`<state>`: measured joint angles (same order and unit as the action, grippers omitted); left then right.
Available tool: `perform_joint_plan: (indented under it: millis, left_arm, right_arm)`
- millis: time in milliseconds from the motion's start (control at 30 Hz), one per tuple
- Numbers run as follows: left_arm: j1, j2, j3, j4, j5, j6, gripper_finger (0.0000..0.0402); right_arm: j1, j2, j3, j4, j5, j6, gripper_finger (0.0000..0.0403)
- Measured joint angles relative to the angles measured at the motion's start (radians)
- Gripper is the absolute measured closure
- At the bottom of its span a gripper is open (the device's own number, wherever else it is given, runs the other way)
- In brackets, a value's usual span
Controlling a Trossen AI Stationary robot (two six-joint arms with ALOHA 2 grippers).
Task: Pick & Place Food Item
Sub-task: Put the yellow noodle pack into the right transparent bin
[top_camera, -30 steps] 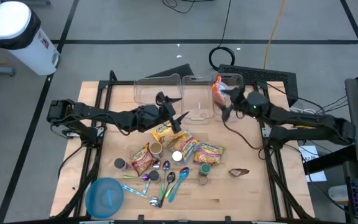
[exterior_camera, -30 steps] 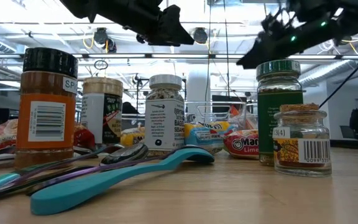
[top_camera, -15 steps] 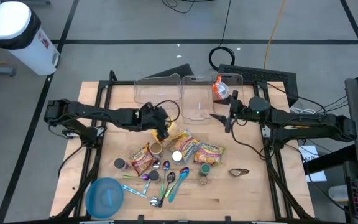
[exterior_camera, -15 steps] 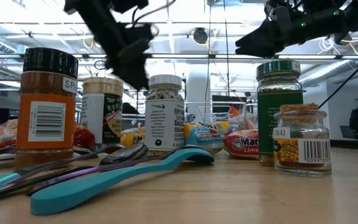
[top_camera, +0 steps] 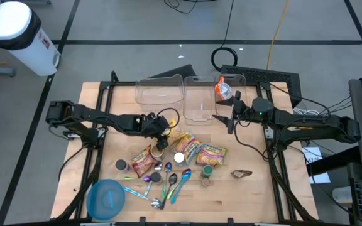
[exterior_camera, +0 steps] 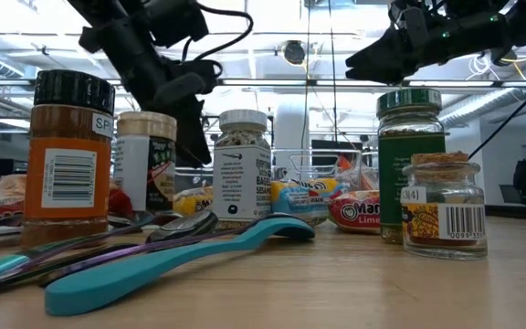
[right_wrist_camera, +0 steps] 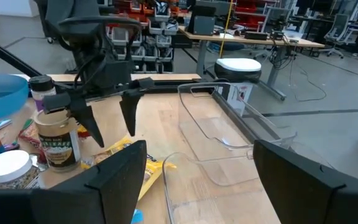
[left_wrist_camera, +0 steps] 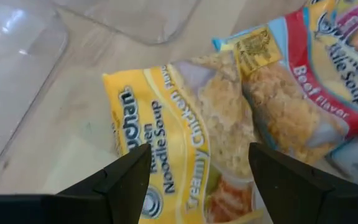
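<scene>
A yellow noodle-soup packet lies flat on the wooden table, just on the near side of the clear bins. My left gripper hangs over it, tipped steeply down and open, one finger on either side of the packet's middle without touching it; the high view shows this gripper at the table's centre. More noodle packets lie nearby. A red packet sits in the far-right bin. My right gripper hovers open and level beside the bins.
Three clear bins stand along the far edge. Spice jars, several coloured spoons and a blue bowl crowd the near half. A brown scrap lies at the right.
My left gripper has tipped from nearly level to steeply downward and sunk toward the yellow packet, shifting a little toward the table's left and near edges. My right gripper drew back slightly from the far-right bin, then held still.
</scene>
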<state>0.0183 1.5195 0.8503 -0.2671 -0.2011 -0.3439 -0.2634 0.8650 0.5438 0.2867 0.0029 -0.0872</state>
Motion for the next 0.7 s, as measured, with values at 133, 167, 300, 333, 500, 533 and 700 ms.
perform_joint_plan:
  millis: [133, 167, 300, 333, 500, 533, 700]
  left_arm:
    - [-0.002, 0.025, -0.001, 0.021, -0.001, 0.008, 0.0126]
    - [-0.002, 0.028, -0.001, 0.030, -0.002, 0.019, 0.0125]
    - [-0.002, 0.027, -0.003, 0.059, -0.013, 0.110, 0.0125]
    - [-0.002, 0.022, -0.003, 0.058, -0.010, 0.122, 0.0126]
    - [-0.003, 0.018, 0.006, 0.062, -0.011, 0.140, 0.0127]
    - [-0.003, 0.018, 0.006, 0.061, -0.011, 0.140, 0.0125]
    - [-0.002, 0.018, 0.006, 0.060, -0.011, 0.140, 0.0124]
  right_arm:
    - [0.000, 0.000, 0.000, 0.000, 0.000, 0.000, 0.0117]
    - [0.000, 0.000, 0.000, -0.001, 0.000, 0.000, 0.0117]
    - [0.000, 0.000, 0.000, -0.001, 0.000, 0.000, 0.0117]
    - [0.000, 0.000, 0.000, -0.001, 0.000, 0.000, 0.0117]
    - [0.000, 0.000, 0.000, -0.001, 0.000, 0.001, 0.0117]
    - [0.000, 0.000, 0.000, -0.002, 0.000, 0.001, 0.0117]
    - [0.000, 0.000, 0.000, -0.003, -0.001, 0.001, 0.0118]
